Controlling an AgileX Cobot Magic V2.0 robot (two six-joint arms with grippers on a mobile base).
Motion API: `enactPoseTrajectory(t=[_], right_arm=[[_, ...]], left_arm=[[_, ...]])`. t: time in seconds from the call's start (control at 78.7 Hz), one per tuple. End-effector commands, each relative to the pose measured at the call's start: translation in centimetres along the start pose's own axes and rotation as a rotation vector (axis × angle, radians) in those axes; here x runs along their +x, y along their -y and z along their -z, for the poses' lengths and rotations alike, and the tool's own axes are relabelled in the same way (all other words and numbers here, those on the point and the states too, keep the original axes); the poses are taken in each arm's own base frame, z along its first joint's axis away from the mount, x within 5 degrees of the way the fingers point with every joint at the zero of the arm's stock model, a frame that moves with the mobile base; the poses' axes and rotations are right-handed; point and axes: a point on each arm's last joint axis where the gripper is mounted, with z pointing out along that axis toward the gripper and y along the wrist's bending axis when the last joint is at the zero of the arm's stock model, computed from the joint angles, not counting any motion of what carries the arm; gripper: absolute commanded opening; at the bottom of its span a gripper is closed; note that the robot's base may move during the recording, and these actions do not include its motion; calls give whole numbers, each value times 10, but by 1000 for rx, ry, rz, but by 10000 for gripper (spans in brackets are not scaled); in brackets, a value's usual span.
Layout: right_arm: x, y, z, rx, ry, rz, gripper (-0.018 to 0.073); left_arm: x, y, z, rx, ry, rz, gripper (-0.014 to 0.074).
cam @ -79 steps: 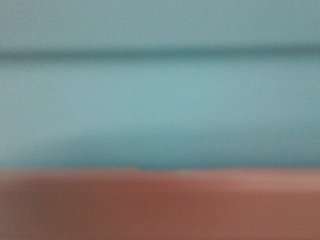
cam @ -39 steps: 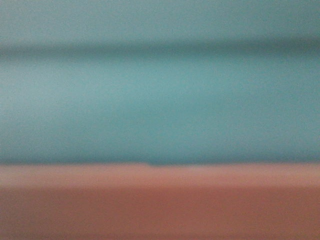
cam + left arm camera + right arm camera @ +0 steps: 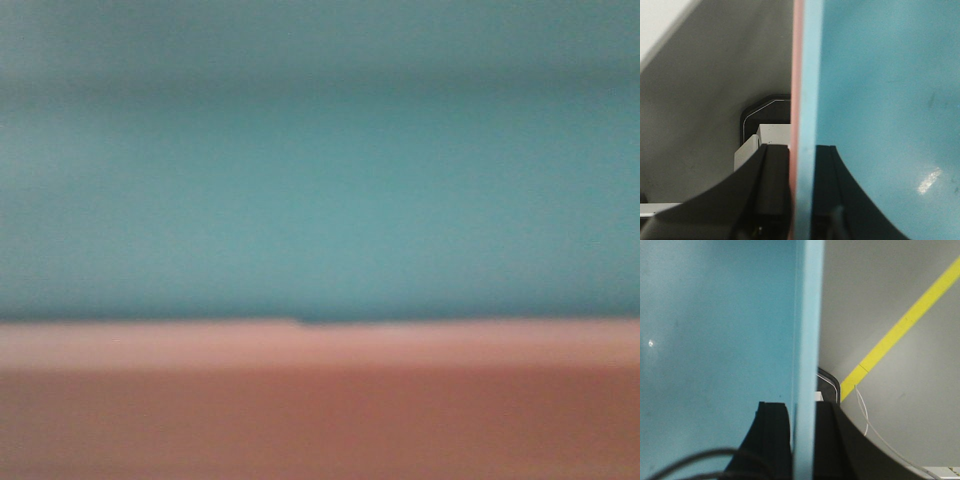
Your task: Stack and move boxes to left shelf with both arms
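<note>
Across the upper two-thirds of the blurred front view, the blue box (image 3: 320, 200) fills the frame. The pink box (image 3: 320, 420) forms a band along the bottom edge, directly beneath it. Left wrist view: the blue interior occupies the right half, and the blue wall and pink rim lie pressed together as a vertical strip at centre. At bottom centre, the left gripper (image 3: 801, 150) has its fingers (image 3: 771, 195) clamped on this double wall, one outside against pink and one inside against blue. Right wrist view: the blue interior is at left, and the right gripper (image 3: 802, 407), bottom centre, has its fingers clamped on the blue wall. The grey floor (image 3: 920, 405) at right carries a diagonal yellow tape stripe (image 3: 900, 330). A thin white cable (image 3: 863, 412) curves beside the gripper.
</note>
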Motion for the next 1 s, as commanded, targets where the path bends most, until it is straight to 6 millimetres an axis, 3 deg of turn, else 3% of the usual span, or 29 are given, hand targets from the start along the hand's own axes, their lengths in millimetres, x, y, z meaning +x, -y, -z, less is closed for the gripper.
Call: enactPoseTrajectory(t=[0.0, 0.991], right_arm=[[4, 0, 20, -58, -17, -7, 54], [5, 0, 20, -59, -18, -8, 54]], left_arm=[[13, 7, 20, 95, -65, 19, -7], [13, 7, 20, 98, -68, 20, -7]])
